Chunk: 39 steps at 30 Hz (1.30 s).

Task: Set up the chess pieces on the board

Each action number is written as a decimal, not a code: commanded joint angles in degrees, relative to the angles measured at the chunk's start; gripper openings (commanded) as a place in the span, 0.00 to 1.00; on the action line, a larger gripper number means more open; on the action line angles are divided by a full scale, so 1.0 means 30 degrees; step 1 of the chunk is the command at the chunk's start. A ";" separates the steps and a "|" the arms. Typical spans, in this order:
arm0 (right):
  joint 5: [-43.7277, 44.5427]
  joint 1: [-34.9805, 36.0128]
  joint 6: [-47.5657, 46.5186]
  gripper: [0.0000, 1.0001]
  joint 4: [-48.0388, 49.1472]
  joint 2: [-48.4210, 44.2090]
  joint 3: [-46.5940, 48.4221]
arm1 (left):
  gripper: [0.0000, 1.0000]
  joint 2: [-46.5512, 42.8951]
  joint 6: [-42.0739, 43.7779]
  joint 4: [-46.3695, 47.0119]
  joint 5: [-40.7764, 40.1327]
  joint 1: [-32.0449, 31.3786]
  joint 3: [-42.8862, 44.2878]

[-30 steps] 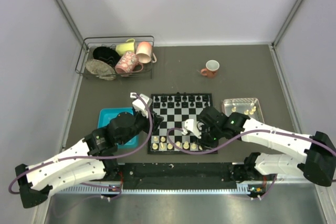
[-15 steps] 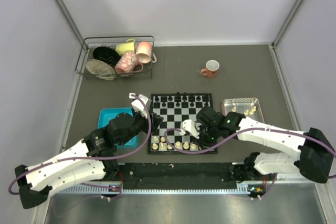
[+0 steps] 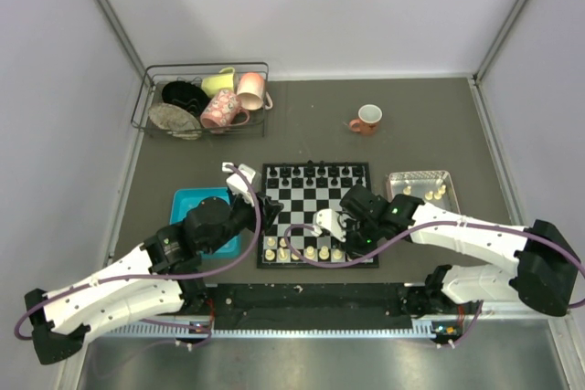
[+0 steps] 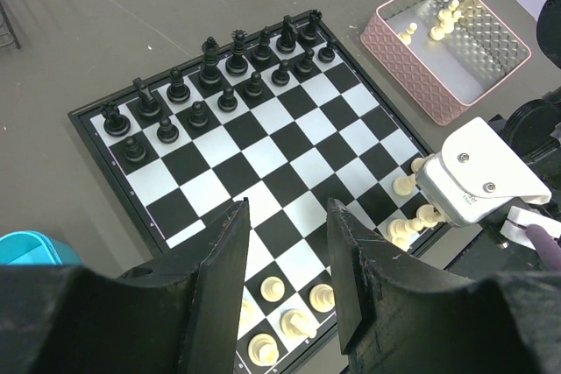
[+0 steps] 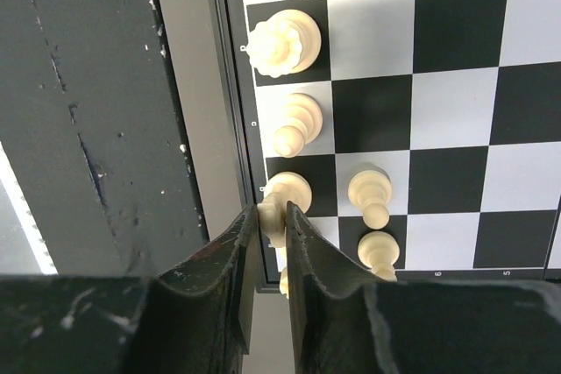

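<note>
The board (image 3: 316, 208) lies in the middle of the table, black figures on its two far rows. Several cream chess pieces (image 3: 306, 250) stand on its near rows. My right gripper (image 3: 336, 231) is low over the near right part; in the right wrist view it (image 5: 273, 212) is shut on a cream piece (image 5: 287, 190) standing at the board's edge, both fingers touching it. Two cream pawns (image 5: 371, 194) stand just beside it. My left gripper (image 4: 286, 208) hovers open over the near left squares of the board (image 4: 263, 155), nothing between its fingers.
A pink-walled metal tray (image 4: 412, 50) right of the board holds more cream pieces. A blue tray (image 3: 196, 203) lies left of the board. A wire rack (image 3: 206, 98) with cups and dishes stands at the back left, an orange mug (image 3: 366, 119) at the back.
The right gripper has slid slightly left along the near row and its jaws have narrowed onto a cream piece. The left arm has hardly moved.
</note>
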 commanded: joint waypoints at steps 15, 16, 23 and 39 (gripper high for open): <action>-0.0745 0.0271 -0.0411 0.00 -0.0075 -0.0414 0.1339 | 0.45 -0.0437 -0.0088 0.0673 -0.0559 0.0054 -0.0109; -0.0657 0.0271 -0.0411 0.00 -0.0191 -0.0532 0.1427 | 0.46 -0.0496 -0.0059 0.0585 -0.0676 0.0054 -0.0051; -0.0862 0.0271 -0.0207 0.00 -0.1772 -0.2611 0.2510 | 0.42 -0.1608 -0.0059 0.0438 -0.1321 0.0054 0.0213; 0.8576 0.0271 1.4131 0.00 -0.2795 -0.3442 1.0968 | 0.42 -0.1639 -0.0117 -0.0236 -0.2025 0.0083 0.0682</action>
